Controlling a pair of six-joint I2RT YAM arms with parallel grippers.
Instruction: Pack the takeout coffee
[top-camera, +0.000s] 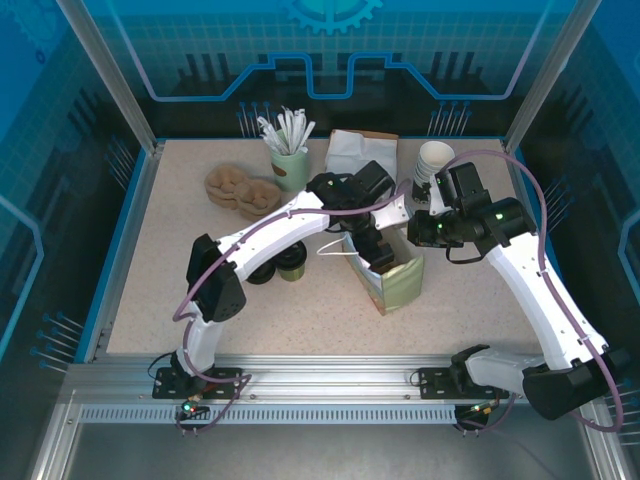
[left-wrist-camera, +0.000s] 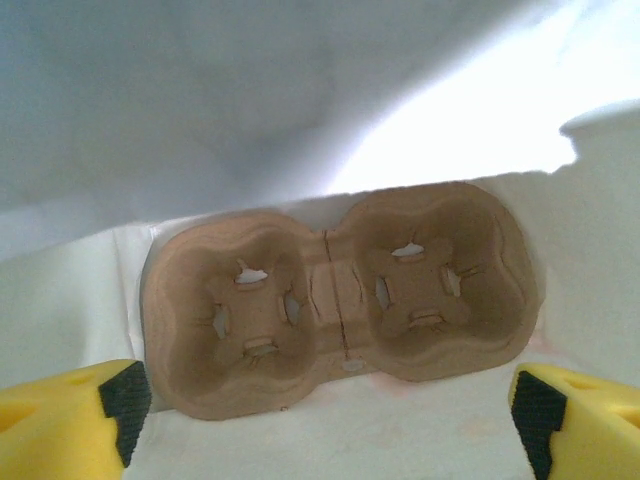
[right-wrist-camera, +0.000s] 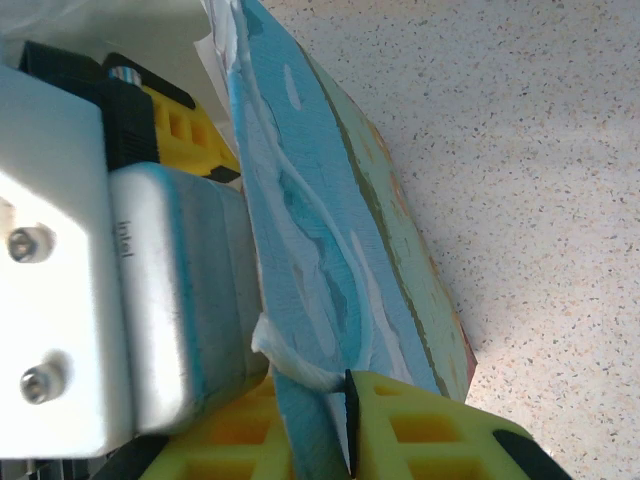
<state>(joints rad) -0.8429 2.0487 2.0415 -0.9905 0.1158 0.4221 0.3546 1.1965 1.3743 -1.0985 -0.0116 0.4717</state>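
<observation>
Inside the white paper bag (left-wrist-camera: 250, 90) with a teal-green printed side, the left gripper (left-wrist-camera: 328, 405) hangs with its yellow fingers spread wide over a brown pulp two-cup carrier (left-wrist-camera: 335, 300) lying flat on the bottom. The right gripper (right-wrist-camera: 320, 420) is pinched onto the bag's wall. The overhead cam adds the takeout coffee (top-camera: 292, 265), a small olive-green cup with a black lid. It's standing on the speckled table (top-camera: 170, 260) just left of the bag, under the left arm and apart from both grippers.
</observation>
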